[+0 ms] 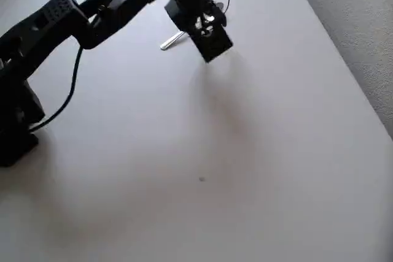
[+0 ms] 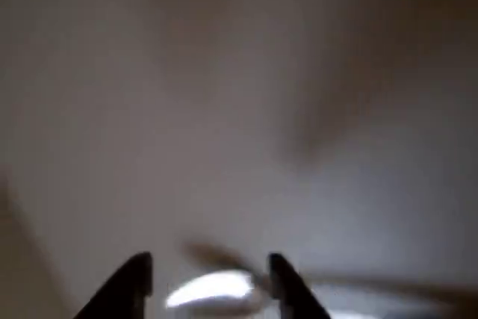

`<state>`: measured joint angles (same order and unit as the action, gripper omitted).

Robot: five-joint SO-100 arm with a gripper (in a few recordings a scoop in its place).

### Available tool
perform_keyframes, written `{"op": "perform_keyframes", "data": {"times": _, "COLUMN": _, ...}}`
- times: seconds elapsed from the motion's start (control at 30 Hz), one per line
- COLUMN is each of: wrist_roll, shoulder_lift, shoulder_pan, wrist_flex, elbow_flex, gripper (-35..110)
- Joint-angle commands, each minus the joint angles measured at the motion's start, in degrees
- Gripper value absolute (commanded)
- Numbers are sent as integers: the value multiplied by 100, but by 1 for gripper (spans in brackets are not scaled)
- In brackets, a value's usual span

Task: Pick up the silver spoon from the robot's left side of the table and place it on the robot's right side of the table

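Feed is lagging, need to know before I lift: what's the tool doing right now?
Tool: open, fingers on either side of the silver spoon, not clamped on it; the spoon looks to be resting on the table.

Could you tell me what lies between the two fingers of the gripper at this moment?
In the wrist view, the bright oval bowl of the silver spoon lies between the two dark fingers of the gripper, over the white table. Whether they touch it is blurred.
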<state>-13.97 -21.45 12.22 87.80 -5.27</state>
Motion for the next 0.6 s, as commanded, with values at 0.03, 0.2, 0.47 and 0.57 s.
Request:
{"op": "perform_keyframes", "data": {"times": 0.03, "wrist_roll": -870, "shoulder_lift": -281, "shoulder_pan": 369, "wrist_flex": 246, "elbow_flex": -958, "gripper": 19}}
{"op": "perform_keyframes", "data": {"times": 0.2, "wrist_roll": -1230, "shoulder_lift": -9, "shoulder_pan": 1099, "wrist_flex": 703, "elbow_flex": -958, "gripper": 19}}
{"op": "perform_keyframes", "data": {"times": 0.47, "wrist_roll": -1617, "shoulder_lift": 721, "shoulder_pan": 1222, "wrist_flex": 756, "elbow_flex": -967, "gripper": 19}}
{"op": "perform_keyframes", "data": {"times": 0.57, "wrist_roll": -1688, "shoulder_lift": 703, "shoulder_pan": 1081, "wrist_flex": 765, "elbow_flex": -976, "gripper": 19}}
